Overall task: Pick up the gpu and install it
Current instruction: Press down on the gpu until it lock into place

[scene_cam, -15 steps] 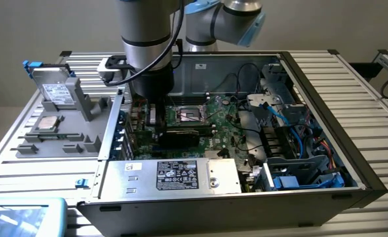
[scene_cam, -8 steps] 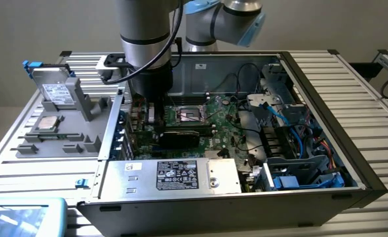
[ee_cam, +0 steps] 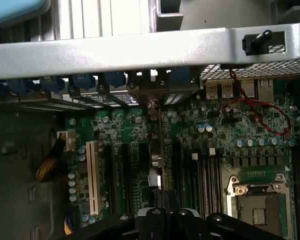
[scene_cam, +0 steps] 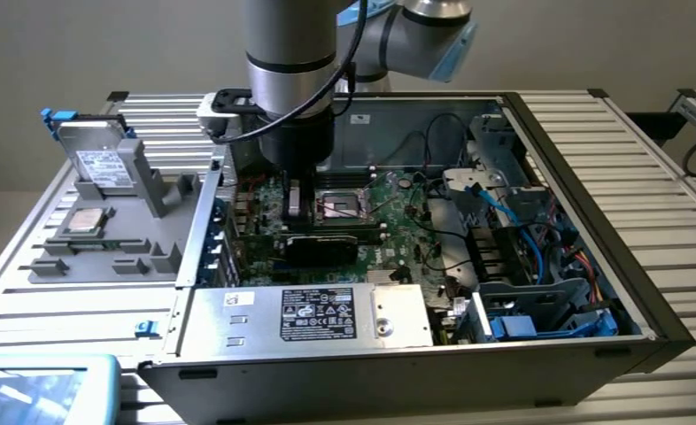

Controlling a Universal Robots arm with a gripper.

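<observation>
gpu on edge over the board, hand clenched on its top

the hand (ee_cam: 166, 212) is clenched on the gpu (ee_cam: 160, 150), gripping its upper edge. in the wrist view the card shows edge-on as a thin dark line running straight away from the fingertips toward the rear wall of the case (ee_cam: 140, 50), so its long axis lies along the slots (ee_cam: 121, 170) and its flat faces stand upright. it sits directly under the hand, not off to either side.

the card's far end meets the bracket openings at the rear wall, where its metal bracket (ee_cam: 152, 87) sits in line with one of them. its lower edge runs just beside the dark slots on the motherboard (ee_cam: 225, 125), between the white slot (ee_cam: 93, 175) and the memory slots; whether it is already seated in a slot i cannot tell.

in the exterior view the arm (scene_cam: 291, 88) reaches straight down into the open case, with the hand low over the motherboard near the cpu socket (scene_cam: 338, 205). the hard drive (scene_cam: 103, 164) stands well apart, on the worktop (scene_cam: 41, 292) at the exterior view's left.
</observation>
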